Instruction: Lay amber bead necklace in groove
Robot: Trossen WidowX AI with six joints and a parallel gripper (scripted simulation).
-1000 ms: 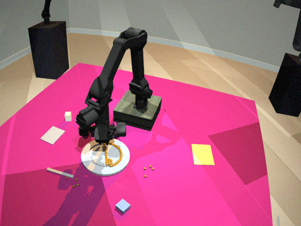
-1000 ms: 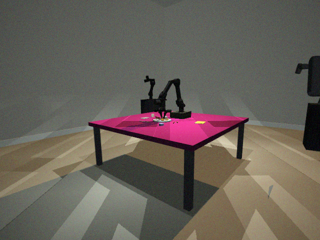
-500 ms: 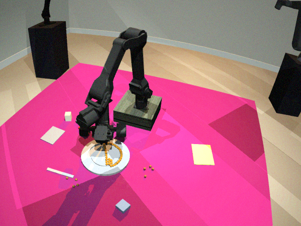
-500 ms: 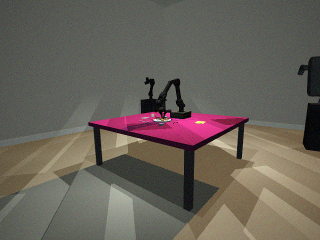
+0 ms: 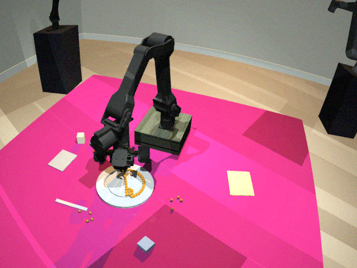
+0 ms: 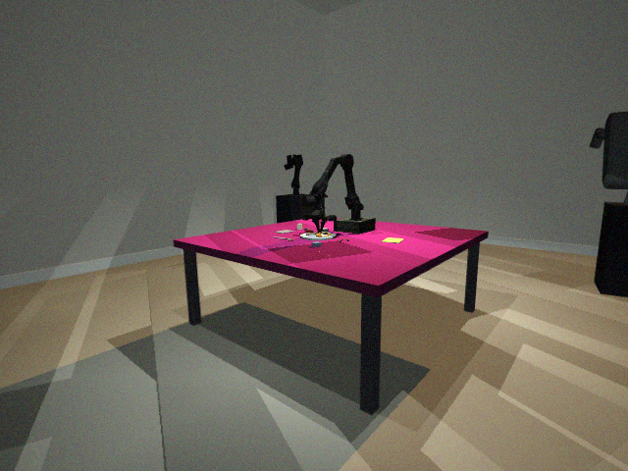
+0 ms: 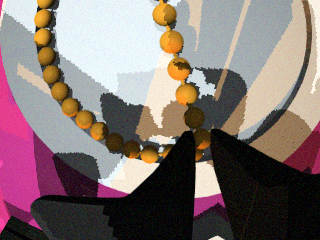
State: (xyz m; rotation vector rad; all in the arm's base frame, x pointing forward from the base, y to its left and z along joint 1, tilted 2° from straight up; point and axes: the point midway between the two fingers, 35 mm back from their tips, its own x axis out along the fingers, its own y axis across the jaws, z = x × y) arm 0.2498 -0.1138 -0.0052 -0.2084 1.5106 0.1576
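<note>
The round bead board (image 5: 100, 188) (image 6: 304, 236) (image 7: 20, 67) is pale, with a ring groove. The amber bead necklace (image 5: 144, 181) (image 7: 187, 94) lies on it. One run of beads curves along the groove on the right side in the top view. Another run cuts nearly straight across the inside, and several beads bunch up near the front. The groove's left side shows no beads. My gripper (image 5: 123, 170) (image 6: 320, 231) (image 7: 201, 138) points down at the board's back edge and is shut on the necklace, with a bead between its fingertips. The fingers partly hide the beads there.
Around the board are a cream cube (image 5: 80, 138), a pale flat tile (image 5: 62, 160), a white bar (image 5: 71, 204), loose beads (image 5: 90, 213) (image 5: 171, 200) on both sides, and a blue-grey block (image 5: 145, 243) in front. A yellow sheet (image 5: 240, 183) lies far right. The arm's base block (image 5: 157, 142) stands behind.
</note>
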